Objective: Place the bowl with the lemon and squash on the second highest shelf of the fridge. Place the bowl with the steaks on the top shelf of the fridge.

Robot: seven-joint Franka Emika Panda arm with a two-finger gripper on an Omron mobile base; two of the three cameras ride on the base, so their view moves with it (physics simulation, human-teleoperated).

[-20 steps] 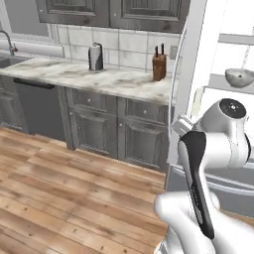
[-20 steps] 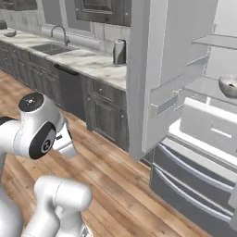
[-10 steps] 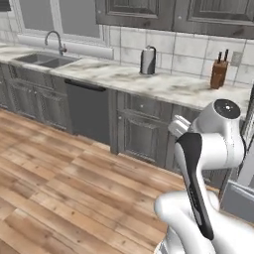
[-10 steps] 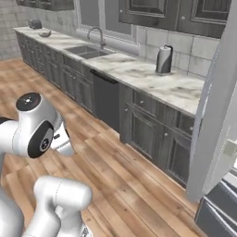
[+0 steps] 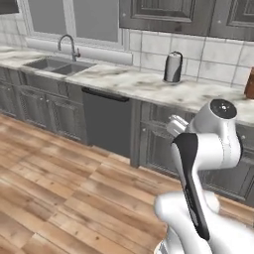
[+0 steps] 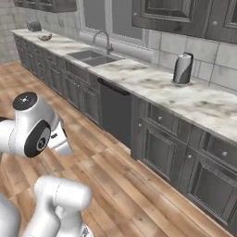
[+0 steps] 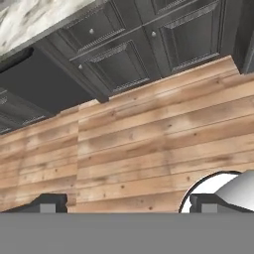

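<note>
Pincer (image 7: 128,203) jaws stand wide apart in the hand view, its two small dark fingertips (image 7: 47,202) rising near the opposite lower corners with nothing between them, so it is open and holds nothing. It looks down at a wooden plank floor (image 7: 149,144), and beyond the planks runs a row of dark grey cabinet doors (image 7: 124,64) with small round knobs, a flat black dishwasher front (image 7: 34,84) beside them and a strip of marbled counter (image 7: 39,15) at the upper left corner. How either bowl or the fridge lies relative to the pincer cannot be told from these views. In the left base view the white arm (image 5: 208,149) is folded upright at the lower right, in front of a long marble counter (image 5: 134,82) on dark cabinets. A sink (image 5: 59,64) with a curved faucet (image 5: 69,45) is set into the counter below a window (image 5: 74,20), the dishwasher (image 5: 106,121) sits under the counter just right of the sink, and a grey cylindrical canister (image 5: 173,67) stands upright on the counter against the tiled wall. A brown shape (image 5: 249,84) shows at the right edge on the same counter, cut off by the frame. In the right base view the arm (image 6: 30,129) is at the lower left, well apart from the counter (image 6: 152,85); the canister (image 6: 183,68) stands to the right of the sink (image 6: 90,56). Two small dark things (image 6: 39,31) lie on the far end of the counter, too small to make out.
</note>
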